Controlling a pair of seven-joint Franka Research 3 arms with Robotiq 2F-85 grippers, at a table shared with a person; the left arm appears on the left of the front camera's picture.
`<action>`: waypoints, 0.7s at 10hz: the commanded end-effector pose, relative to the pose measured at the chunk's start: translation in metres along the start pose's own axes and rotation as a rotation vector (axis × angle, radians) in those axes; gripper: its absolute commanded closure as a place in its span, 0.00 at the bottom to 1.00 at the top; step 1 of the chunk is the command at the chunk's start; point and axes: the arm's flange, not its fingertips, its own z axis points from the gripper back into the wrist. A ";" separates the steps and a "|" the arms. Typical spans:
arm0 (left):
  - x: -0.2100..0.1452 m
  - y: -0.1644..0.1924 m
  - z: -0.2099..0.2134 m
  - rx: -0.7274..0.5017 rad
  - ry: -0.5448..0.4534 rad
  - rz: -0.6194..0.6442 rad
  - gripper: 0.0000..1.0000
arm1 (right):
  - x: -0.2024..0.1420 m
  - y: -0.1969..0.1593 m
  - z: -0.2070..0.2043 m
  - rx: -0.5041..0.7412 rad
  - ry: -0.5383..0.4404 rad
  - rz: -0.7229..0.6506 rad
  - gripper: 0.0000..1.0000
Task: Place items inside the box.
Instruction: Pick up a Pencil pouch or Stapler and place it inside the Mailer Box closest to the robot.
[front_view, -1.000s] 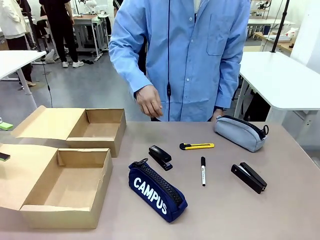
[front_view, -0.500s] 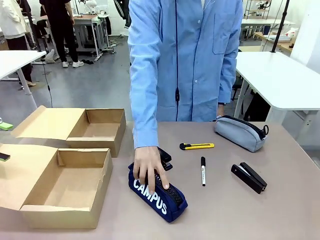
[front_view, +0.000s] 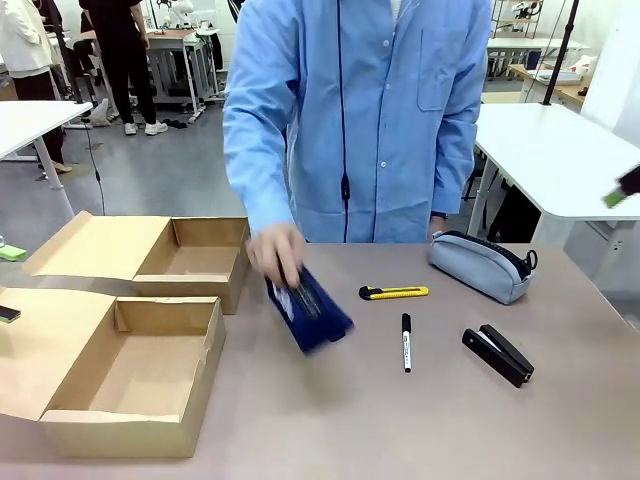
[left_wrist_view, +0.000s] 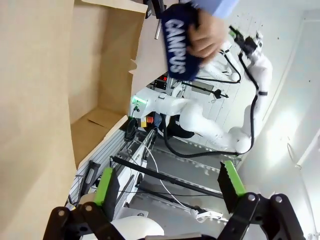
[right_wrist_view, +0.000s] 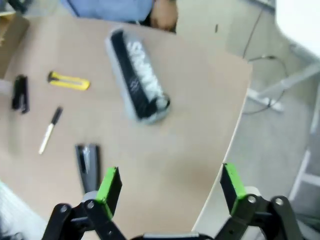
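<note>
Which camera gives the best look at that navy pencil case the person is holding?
The left wrist view: the navy pencil case is sharp there, its CAMPUS print readable, gripped by the person's hand. The front view shows it motion-blurred in that hand.

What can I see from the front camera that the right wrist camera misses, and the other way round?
Front view: the navy pencil case gripped in the person's hand, and the near cardboard box. Right wrist view: a second black stapler past the yellow knife. Both: that knife, the grey pencil case, marker pen and one stapler on the table.
</note>
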 end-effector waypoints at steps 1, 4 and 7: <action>-0.006 0.001 0.001 0.003 0.015 -0.020 0.00 | 0.049 -0.031 -0.045 -0.037 0.002 0.063 0.00; -0.006 0.001 0.001 0.003 0.015 -0.020 0.00 | 0.052 -0.008 -0.066 -0.021 0.030 0.049 0.00; -0.006 0.001 0.001 0.003 0.015 -0.020 0.00 | 0.076 0.004 -0.084 0.059 0.110 0.130 0.00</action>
